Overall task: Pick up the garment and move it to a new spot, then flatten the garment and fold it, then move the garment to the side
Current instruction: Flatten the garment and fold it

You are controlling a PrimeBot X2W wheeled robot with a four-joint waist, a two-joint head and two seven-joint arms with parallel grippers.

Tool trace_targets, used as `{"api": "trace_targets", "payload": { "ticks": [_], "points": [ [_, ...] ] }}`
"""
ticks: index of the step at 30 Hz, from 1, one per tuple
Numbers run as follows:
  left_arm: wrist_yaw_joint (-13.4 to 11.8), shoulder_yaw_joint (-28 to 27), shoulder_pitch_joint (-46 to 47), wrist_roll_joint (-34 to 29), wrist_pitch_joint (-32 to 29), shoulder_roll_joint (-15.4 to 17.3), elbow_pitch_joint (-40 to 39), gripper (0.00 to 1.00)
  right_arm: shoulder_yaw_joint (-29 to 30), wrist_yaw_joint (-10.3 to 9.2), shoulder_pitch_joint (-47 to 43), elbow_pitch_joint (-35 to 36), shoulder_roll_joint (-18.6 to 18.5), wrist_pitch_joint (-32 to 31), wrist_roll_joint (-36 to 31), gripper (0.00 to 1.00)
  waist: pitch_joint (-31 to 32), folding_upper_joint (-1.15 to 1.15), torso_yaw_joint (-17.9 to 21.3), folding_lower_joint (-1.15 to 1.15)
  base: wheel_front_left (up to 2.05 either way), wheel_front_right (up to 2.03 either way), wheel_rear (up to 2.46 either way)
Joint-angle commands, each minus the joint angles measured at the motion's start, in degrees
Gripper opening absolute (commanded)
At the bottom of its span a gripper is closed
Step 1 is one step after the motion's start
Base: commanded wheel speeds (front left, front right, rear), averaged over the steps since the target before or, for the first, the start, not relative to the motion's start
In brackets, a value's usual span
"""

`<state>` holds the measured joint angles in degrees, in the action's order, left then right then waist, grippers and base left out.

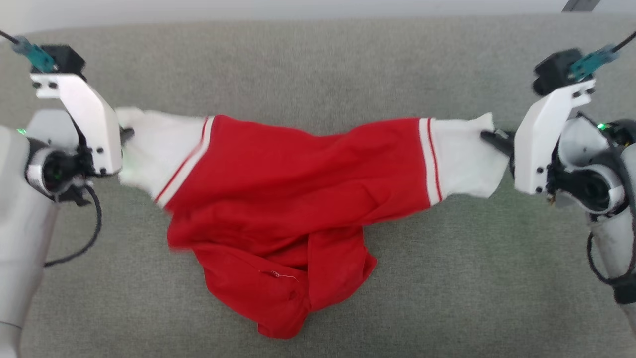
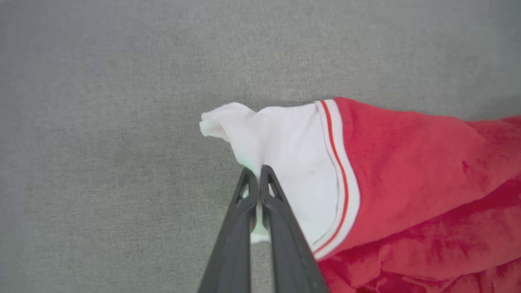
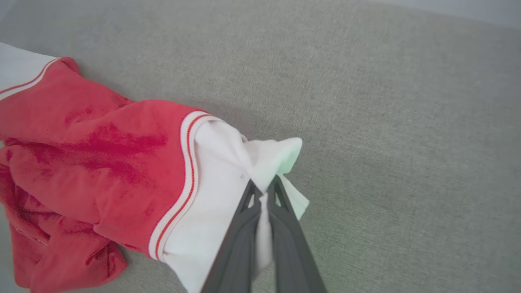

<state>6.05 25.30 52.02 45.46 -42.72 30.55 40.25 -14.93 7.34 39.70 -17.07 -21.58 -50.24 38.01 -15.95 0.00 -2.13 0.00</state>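
A red garment (image 1: 278, 199) stretches across the middle of the frame on a grey woven surface (image 1: 318, 59). At the left edge, the left gripper (image 1: 127, 134) is pressed together on a white cuff (image 1: 159, 154). At the right edge, the right gripper (image 1: 489, 136) pinches the other white cuff (image 1: 464, 159). The body is bunched toward the lower centre, its front hidden in folds. A blurred pale wall strip (image 1: 298, 7) runs along the top.

A grey-green woven surface (image 1: 318, 59) runs left to right and near to far. At its middle lies the garment (image 1: 278, 209), its red body bunched toward the near side. Its white-cuffed sleeves stretch out to the left and right.
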Motion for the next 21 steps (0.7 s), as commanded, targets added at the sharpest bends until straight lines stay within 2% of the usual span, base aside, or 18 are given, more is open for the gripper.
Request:
{"api": "trace_targets", "payload": {
  "ticks": [1, 13, 21],
  "points": [
    [0.02, -0.18, 1.25, -0.25, -0.44, 0.85, -1.48, 0.0, 0.11, 0.27, 1.18, 1.02, -0.7, 1.24, 0.47, 0.0, 2.52, 0.0, 0.15, 0.0, 0.0, 0.0, 0.0],
    [-1.62, -2.5, 6.74, -0.55, -0.89, 4.71, -11.24, 0.0, -0.34, 0.26, 8.16, 5.28, -3.63, 9.41, 2.65, 0.0, 10.77, 0.0, 0.92, 0.0, 0.0, 0.0, 0.0],
    [-2.7, -3.12, 9.72, -0.47, -2.11, 5.34, -15.36, 0.0, -0.58, 0.26, 12.19, 6.73, -4.28, 11.75, 4.7, 0.0, 13.81, 0.0, 1.15, 0.0, 0.0, 0.0, 0.0]
  ]
}}
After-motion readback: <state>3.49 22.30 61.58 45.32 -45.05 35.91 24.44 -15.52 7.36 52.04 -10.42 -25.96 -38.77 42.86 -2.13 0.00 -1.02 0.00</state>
